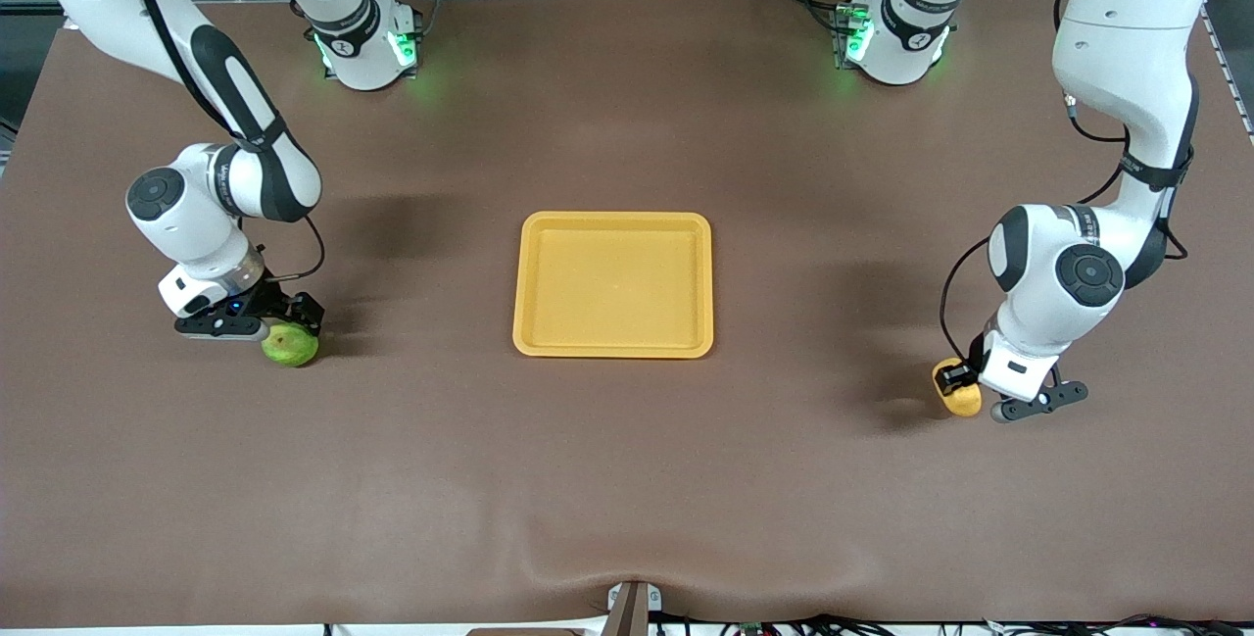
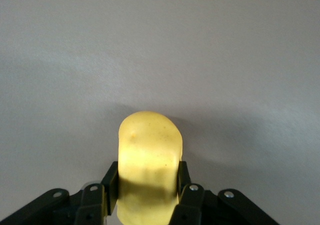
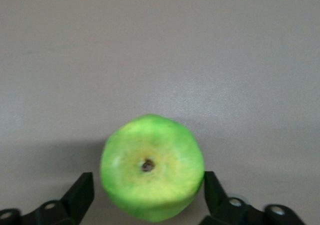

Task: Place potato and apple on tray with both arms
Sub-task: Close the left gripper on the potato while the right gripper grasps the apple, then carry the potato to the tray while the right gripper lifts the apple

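Observation:
The yellow-orange potato (image 1: 965,403) is at the left arm's end of the table. My left gripper (image 1: 952,383) is shut on it; in the left wrist view both black fingers (image 2: 110,179) press the potato (image 2: 150,145) from either side. It no longer touches the table. The green apple (image 1: 290,346) lies on the table at the right arm's end. My right gripper (image 1: 286,328) is open around it; in the right wrist view the apple (image 3: 152,172) sits stem dimple up between the fingers (image 3: 82,192), with a gap at one finger. The yellow tray (image 1: 613,224) lies mid-table, with nothing on it.
The brown table cover (image 1: 627,479) is bare around the tray. The two arm bases (image 1: 367,48) stand along the edge farthest from the front camera. A small bracket (image 1: 632,607) sits at the edge nearest the front camera.

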